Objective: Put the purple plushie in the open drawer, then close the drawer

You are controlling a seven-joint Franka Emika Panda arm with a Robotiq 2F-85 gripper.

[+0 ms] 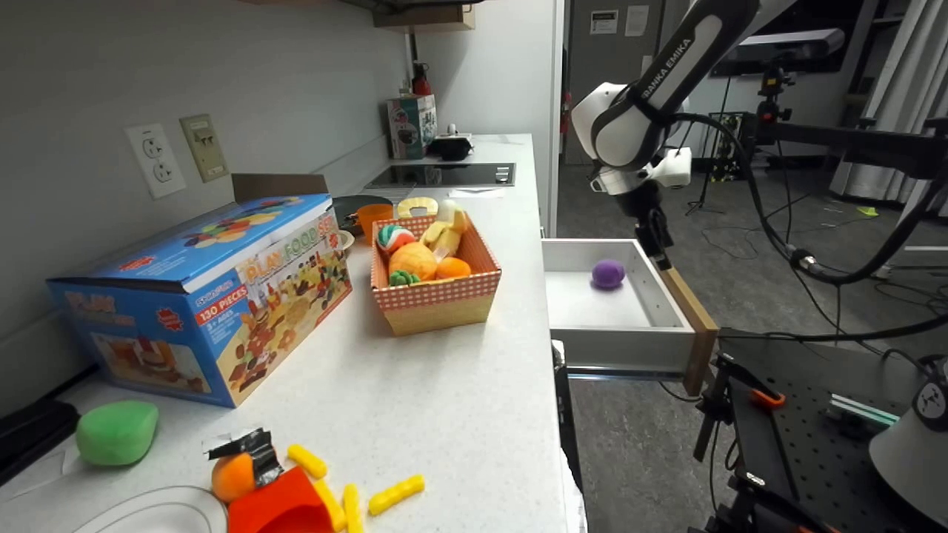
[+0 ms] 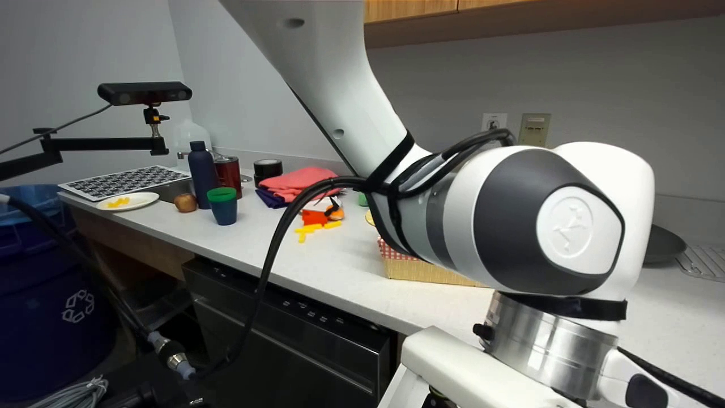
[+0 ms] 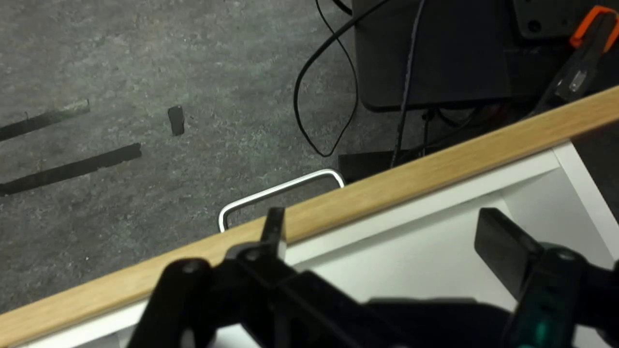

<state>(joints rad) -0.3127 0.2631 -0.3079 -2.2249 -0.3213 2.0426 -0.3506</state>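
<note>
The purple plushie (image 1: 608,274) lies on the white floor of the pulled-out drawer (image 1: 625,346) in an exterior view. It is not visible in the wrist view. The drawer's light wooden front rim (image 3: 411,174) runs diagonally across the wrist view, with a metal handle (image 3: 278,191) on its outer side. My gripper (image 1: 661,259) is above or at the drawer's front rim, pointing down; contact cannot be told. In the wrist view the gripper (image 3: 382,224) is open with nothing between its fingers; the left finger overlaps the wooden rim and the right one the drawer's inside.
A checked basket (image 1: 437,318) of toy food and a play food box (image 1: 207,289) stand on the white counter (image 1: 481,414). A dark stand (image 1: 822,429) and cables (image 3: 309,96) are near the drawer front. The arm (image 2: 532,221) blocks much of an exterior view.
</note>
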